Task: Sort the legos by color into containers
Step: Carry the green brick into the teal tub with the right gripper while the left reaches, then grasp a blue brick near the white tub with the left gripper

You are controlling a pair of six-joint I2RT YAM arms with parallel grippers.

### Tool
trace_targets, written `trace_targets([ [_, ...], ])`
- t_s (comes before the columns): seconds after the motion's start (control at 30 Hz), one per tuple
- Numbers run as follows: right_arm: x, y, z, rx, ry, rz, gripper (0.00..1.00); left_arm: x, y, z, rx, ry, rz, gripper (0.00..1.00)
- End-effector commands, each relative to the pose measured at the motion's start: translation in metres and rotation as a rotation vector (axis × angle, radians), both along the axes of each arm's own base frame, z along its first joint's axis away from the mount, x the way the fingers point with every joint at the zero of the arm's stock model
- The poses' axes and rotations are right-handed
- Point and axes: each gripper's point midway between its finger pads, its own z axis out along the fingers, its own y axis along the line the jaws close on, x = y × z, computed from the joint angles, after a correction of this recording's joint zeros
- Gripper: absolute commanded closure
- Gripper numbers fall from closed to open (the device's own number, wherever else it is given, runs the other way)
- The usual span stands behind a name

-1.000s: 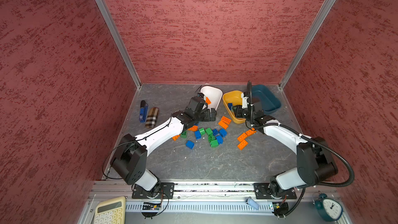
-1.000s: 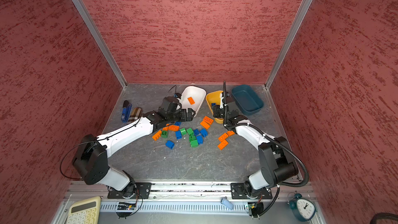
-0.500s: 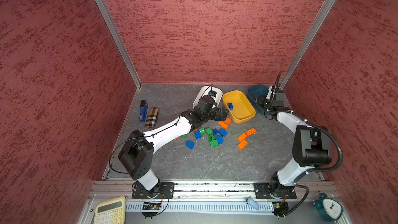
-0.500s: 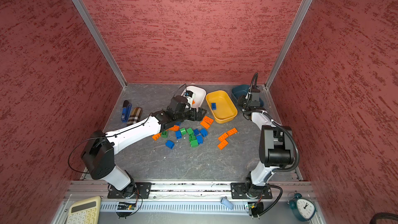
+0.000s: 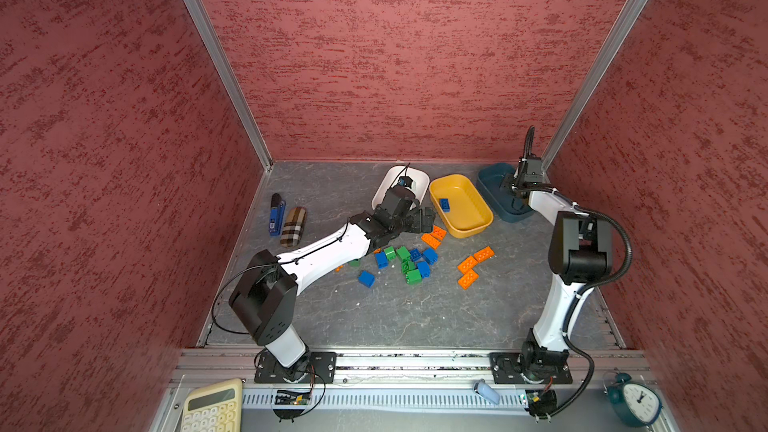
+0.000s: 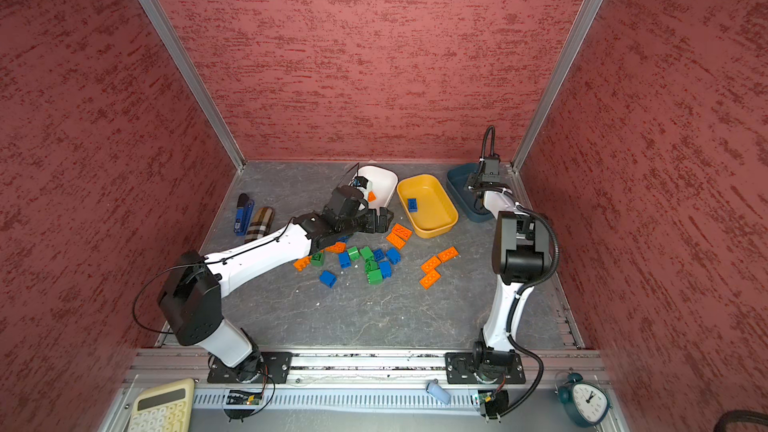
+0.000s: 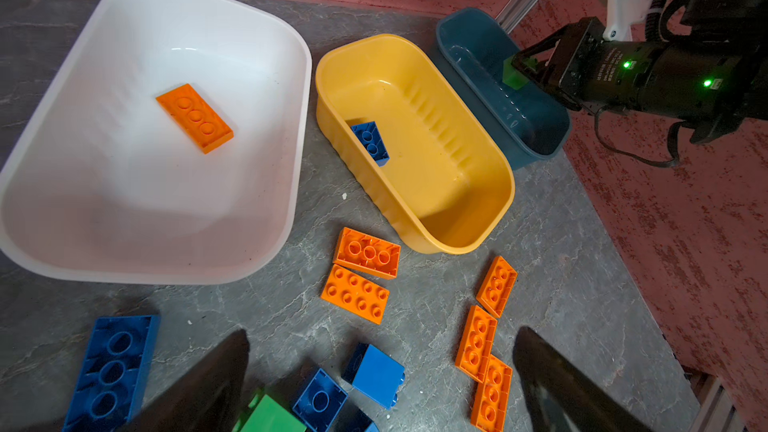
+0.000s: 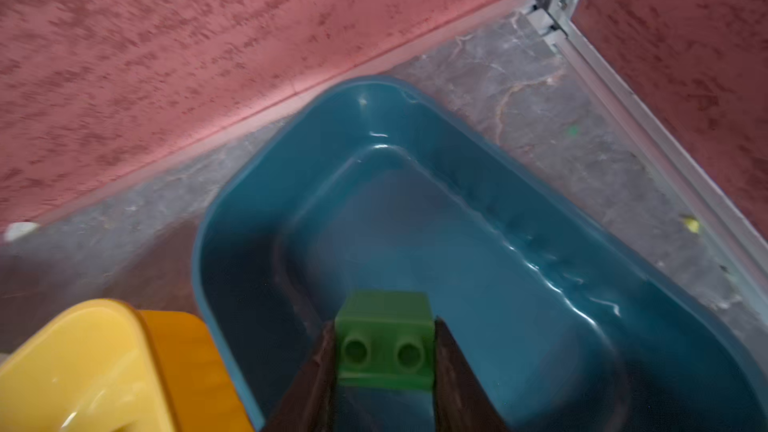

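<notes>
Now the right gripper (image 8: 384,328) squeezes a green lego (image 8: 384,313) over the teal tub (image 8: 457,218) beside the yellow tub (image 7: 436,168), and the left gripper (image 7: 380,347) hangs wide open, empty, near that yellow tub.

White links (image 5: 328,249), black joints (image 5: 266,305), ribbed black hose (image 5: 628,249), dark fingers (image 7: 199,388).

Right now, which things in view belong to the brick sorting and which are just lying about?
Belongs to the job: white plastic tub, mustard yellow plastic tub, dark teal plastic tub, flat orange studded bricks, chunky blue bricks, chunky green bricks, one green brick held in the right fingers.
Lying about: blue-and-black stapler-like object, plaid oblong case, cream calculator, teal alarm clock.
</notes>
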Motion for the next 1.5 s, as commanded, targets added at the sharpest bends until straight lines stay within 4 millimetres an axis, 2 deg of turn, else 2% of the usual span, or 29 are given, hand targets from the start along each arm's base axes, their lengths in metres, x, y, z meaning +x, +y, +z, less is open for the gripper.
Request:
trace_targets([
  [0.0, -0.002, -0.01, 0.007, -0.053, 0.021, -0.022, 0.58, 0.0, 0.008, -0.007, 0.036, 0.01, 0.039, 0.01],
  [0.1, -0.007, -0.006, 0.014, -0.025, 0.008, -0.019, 0.48, 0.001, 0.015, -0.01, 0.064, 0.008, 0.065, 0.01],
  [0.27, -0.022, 0.012, 0.023, 0.053, -0.016, 0.027, 0.41, 0.004, 0.031, -0.021, 0.154, 0.023, 0.124, 0.01],
  [0.43, -0.034, 0.032, 0.045, 0.12, -0.053, 0.081, 0.34, 0.009, 0.055, -0.036, 0.23, 0.108, 0.241, 0.01],
  [0.57, -0.049, 0.047, 0.067, 0.155, -0.106, 0.086, 0.3, 0.011, 0.063, -0.047, 0.204, 0.164, 0.256, 0.01],
  [0.63, -0.056, 0.057, 0.077, 0.189, -0.133, 0.095, 0.28, 0.013, 0.069, -0.051, 0.2, 0.18, 0.276, 0.01],
  [0.7, -0.066, 0.076, 0.085, 0.224, -0.153, 0.12, 0.23, 0.014, 0.077, -0.055, 0.208, 0.198, 0.292, 0.01],
  [0.73, -0.071, 0.084, 0.086, 0.215, -0.159, 0.129, 0.12, 0.015, 0.082, -0.057, 0.216, 0.207, 0.299, 0.01],
  [0.77, -0.078, 0.089, 0.086, 0.188, -0.163, 0.116, 0.09, 0.014, 0.087, -0.059, 0.229, 0.217, 0.304, 0.01],
  [0.87, -0.1, 0.106, 0.082, 0.147, -0.177, 0.094, 0.07, 0.013, 0.102, -0.069, 0.272, 0.252, 0.273, 0.01],
  [0.93, -0.111, 0.121, 0.079, 0.19, -0.192, 0.103, 0.02, 0.01, 0.111, -0.079, 0.317, 0.291, 0.231, 0.01],
  [0.97, -0.116, 0.131, 0.07, 0.212, -0.181, 0.109, 0.01, 0.009, 0.12, -0.086, 0.357, 0.31, 0.232, 0.01],
  [1.0, -0.122, 0.138, 0.076, 0.234, -0.202, 0.117, 0.01, 0.007, 0.127, -0.093, 0.389, 0.332, 0.22, 0.01],
  [1.07, -0.131, 0.147, 0.066, 0.258, -0.194, 0.121, 0.01, 0.003, 0.134, -0.102, 0.429, 0.356, 0.175, 0.01],
  [1.17, -0.138, 0.148, 0.055, 0.289, -0.21, 0.1, 0.01, -0.006, 0.139, -0.117, 0.475, 0.405, 0.097, 0.01],
  [1.27, -0.14, 0.145, 0.056, 0.287, -0.213, 0.084, 0.01, -0.008, 0.143, -0.129, 0.482, 0.46, 0.075, 0.0],
  [1.47, -0.14, 0.141, 0.058, 0.259, -0.21, 0.078, 0.01, 0.009, 0.122, -0.14, 0.441, 0.441, 0.01, 0.14],
])
